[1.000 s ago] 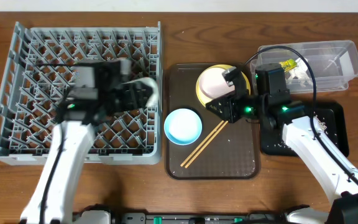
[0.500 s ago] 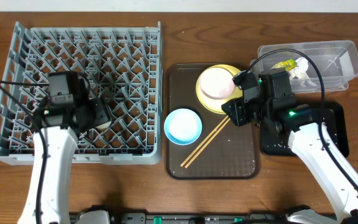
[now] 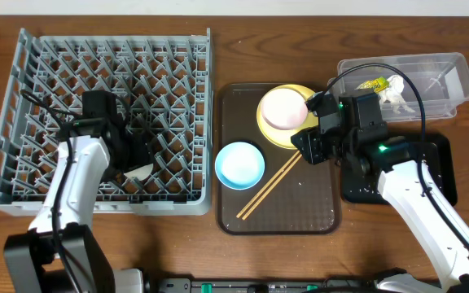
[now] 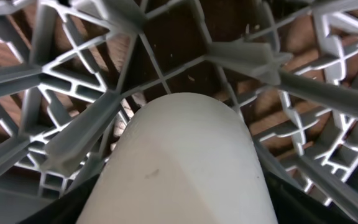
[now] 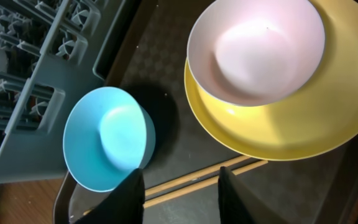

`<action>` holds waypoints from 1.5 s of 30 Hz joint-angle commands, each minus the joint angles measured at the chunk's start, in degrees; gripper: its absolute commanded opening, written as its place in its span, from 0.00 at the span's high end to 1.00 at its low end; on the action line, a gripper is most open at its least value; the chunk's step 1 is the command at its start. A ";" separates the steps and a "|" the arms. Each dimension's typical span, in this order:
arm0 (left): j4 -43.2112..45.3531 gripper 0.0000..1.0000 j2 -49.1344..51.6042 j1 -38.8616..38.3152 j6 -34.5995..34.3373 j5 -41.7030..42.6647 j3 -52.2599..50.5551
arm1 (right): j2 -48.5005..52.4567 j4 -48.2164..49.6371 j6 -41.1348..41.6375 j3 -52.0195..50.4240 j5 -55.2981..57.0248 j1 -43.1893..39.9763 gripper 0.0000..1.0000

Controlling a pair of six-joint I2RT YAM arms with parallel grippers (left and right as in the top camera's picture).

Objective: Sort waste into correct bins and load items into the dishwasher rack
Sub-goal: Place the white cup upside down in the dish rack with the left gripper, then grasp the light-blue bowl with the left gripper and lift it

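The small white cup point(image 4: 185, 162) lies among the pegs of the grey dishwasher rack point(image 3: 55, 65), low in the middle, between the fingers of my left gripper point(image 3: 134, 156). Whether the pads still press it does not show. My right gripper point(image 5: 182, 196) hangs open and holds nothing. It is above the wooden chopsticks point(image 5: 191, 180), at the lower right edge of the yellow plate point(image 5: 303, 130). The pale pink bowl point(image 3: 283, 108) sits on that plate. The yellow-green wrapper point(image 3: 371, 84) and a white scrap point(image 3: 393, 91) lie in the clear tub point(image 3: 438, 77).
A brown serving tray point(image 3: 316, 212) carries the bowls, the plate and the chopsticks, right beside the rack. The black tray point(image 3: 438, 163) lies under my right arm, with a few pale crumbs on it. Rack pegs point(image 4: 241, 59) crowd close around the cup.
My left arm swung from the rack's right side to its lower middle and set the cup down among the pegs. My right gripper drew back from the plate and its jaws spread a little.
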 commanded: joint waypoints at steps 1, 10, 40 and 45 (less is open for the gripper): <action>0.02 0.12 -0.57 0.20 0.57 -0.90 1.14 | -0.68 -0.11 -0.72 1.42 0.26 -1.36 0.59; -0.26 0.07 -7.61 0.09 0.35 0.07 1.88 | -0.68 -0.22 -0.72 1.40 0.24 -1.36 0.26; 18.03 0.14 -0.68 -43.56 -3.58 1.27 2.95 | -8.48 -11.91 8.81 2.60 19.21 -12.83 0.31; 21.44 0.18 6.51 -47.50 -3.80 0.55 2.95 | -8.44 -13.27 8.76 2.60 19.26 -13.94 0.32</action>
